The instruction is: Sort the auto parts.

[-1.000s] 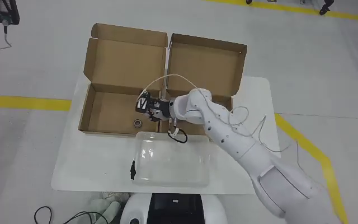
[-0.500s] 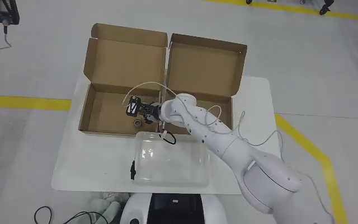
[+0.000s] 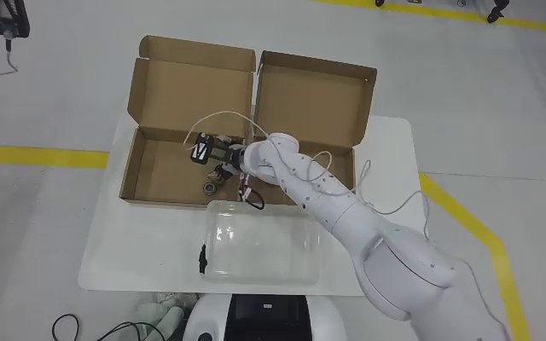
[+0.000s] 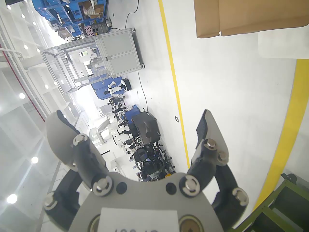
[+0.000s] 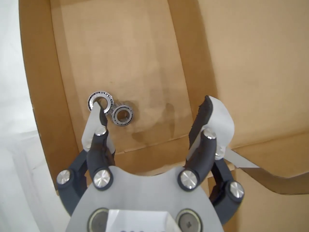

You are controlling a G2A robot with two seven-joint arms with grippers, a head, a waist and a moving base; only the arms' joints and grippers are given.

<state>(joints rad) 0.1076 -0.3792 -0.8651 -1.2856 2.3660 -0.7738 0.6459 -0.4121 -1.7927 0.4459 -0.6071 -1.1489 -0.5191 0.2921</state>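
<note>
Cardboard walls are ringing the open box [image 5: 36, 61], with bare floor lying free beyond the two bearings [image 5: 115, 116]. These are sitting side by side, touching, close to the wall nearest me, bores facing up. My right gripper [image 5: 152, 105] is hanging above them, fingers spread wide, holding nothing; one fingertip [image 5: 95, 117] is overlapping a bearing, contact unclear. My left gripper [image 4: 131, 119] is pointing away from the tabletop [image 3: 128, 256], fingers spread, empty.

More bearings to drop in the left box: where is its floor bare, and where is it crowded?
The left box has bare floor from the two bearings out to its outer end wall and across to the lid-side wall. It is crowded by the front wall, where the bearings lie side by side, with the open right gripper close by.
</note>
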